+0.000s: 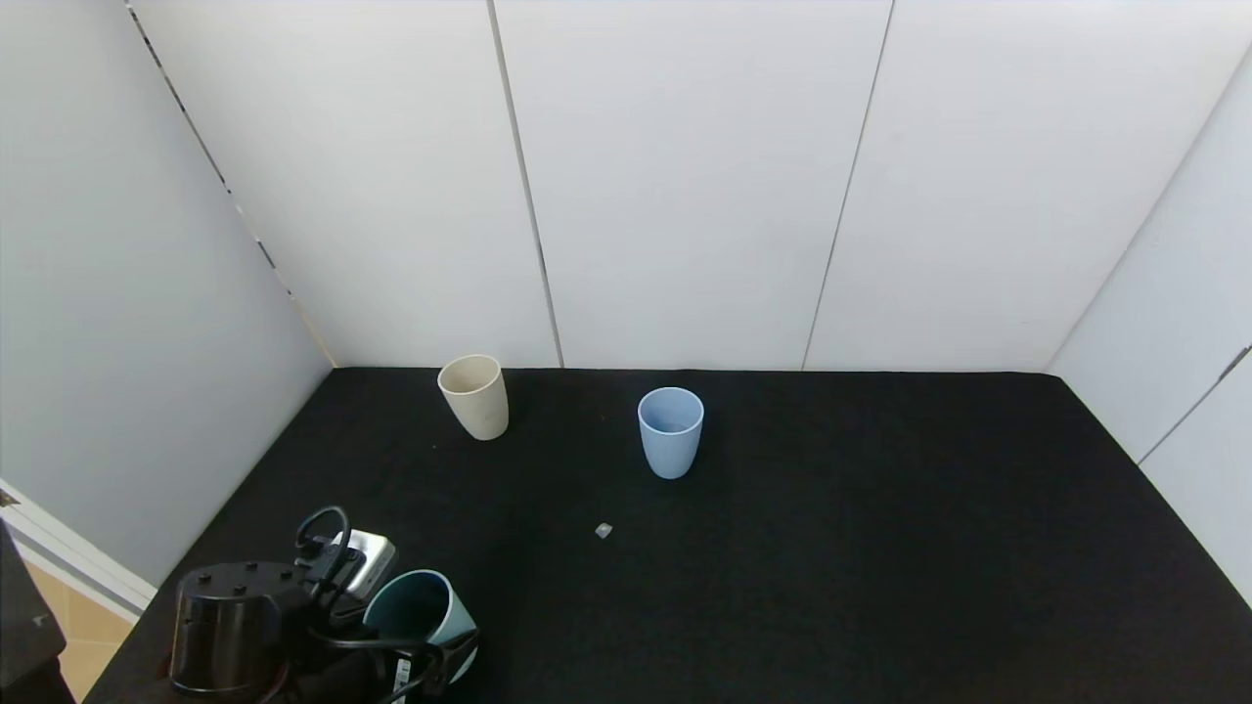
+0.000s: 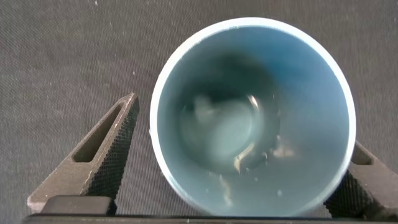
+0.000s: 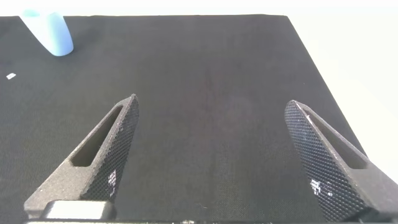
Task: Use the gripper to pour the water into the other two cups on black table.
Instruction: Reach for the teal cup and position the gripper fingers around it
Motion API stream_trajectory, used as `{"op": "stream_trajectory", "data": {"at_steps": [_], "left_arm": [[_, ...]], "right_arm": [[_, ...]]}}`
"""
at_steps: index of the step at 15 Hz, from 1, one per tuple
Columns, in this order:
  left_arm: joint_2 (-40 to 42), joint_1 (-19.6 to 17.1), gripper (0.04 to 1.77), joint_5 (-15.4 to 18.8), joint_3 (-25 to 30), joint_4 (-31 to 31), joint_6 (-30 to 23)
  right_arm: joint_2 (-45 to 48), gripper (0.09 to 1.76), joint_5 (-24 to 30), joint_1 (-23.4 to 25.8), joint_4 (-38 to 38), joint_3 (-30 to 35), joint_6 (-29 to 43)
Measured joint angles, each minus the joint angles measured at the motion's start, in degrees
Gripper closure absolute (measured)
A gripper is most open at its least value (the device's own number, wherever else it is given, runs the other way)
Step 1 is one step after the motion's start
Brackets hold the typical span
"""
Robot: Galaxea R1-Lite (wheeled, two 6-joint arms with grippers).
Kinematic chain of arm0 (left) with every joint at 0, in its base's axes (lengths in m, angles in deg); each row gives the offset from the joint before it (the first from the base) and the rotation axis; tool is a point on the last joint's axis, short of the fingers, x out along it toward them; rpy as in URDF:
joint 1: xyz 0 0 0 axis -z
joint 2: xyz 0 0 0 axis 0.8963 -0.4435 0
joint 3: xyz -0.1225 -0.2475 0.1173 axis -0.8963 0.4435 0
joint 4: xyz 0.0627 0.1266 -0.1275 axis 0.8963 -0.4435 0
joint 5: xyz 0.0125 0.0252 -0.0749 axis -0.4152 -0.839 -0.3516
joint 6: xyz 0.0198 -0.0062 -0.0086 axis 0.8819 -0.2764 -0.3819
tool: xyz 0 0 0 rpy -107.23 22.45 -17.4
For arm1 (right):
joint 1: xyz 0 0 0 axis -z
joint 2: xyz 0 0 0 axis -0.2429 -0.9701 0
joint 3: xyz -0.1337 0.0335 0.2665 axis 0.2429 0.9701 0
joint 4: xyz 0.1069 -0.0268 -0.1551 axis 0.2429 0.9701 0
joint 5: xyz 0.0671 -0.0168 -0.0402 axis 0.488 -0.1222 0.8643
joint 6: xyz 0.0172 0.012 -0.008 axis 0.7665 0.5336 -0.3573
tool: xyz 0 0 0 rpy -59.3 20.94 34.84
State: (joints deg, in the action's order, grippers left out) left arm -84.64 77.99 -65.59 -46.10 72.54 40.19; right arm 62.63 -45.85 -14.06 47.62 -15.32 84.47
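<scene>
My left gripper [image 1: 440,645] is at the near left of the black table [image 1: 831,548]. It is open around the wide teal-green cup [image 1: 421,608], which stands upright. In the left wrist view one finger [image 2: 106,155] stands a little apart from the teal cup [image 2: 311,74]; the other finger [image 2: 364,180] is right at its far side. Clear water [image 2: 236,143] lies in its bottom. The beige cup [image 1: 474,396] and the light blue cup [image 1: 671,431] stand upright at the back. My right gripper [image 3: 212,101] is open and empty over bare table.
A small whitish speck [image 1: 603,530] lies on the table between the teal cup and the light blue cup. White walls close the table at the back and both sides. The light blue cup [image 3: 50,32] also shows far off in the right wrist view.
</scene>
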Motion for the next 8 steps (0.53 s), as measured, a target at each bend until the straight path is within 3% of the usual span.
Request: {"op": "stream_trajectory", "data": {"at_steps": [8], "left_arm": [[-2.0,0.8,0.09,0.0,0.0,4.0,-0.3]], "right_arm": [[0.0,0.14,0.0,0.0,0.0,0.0,0.0]]}}
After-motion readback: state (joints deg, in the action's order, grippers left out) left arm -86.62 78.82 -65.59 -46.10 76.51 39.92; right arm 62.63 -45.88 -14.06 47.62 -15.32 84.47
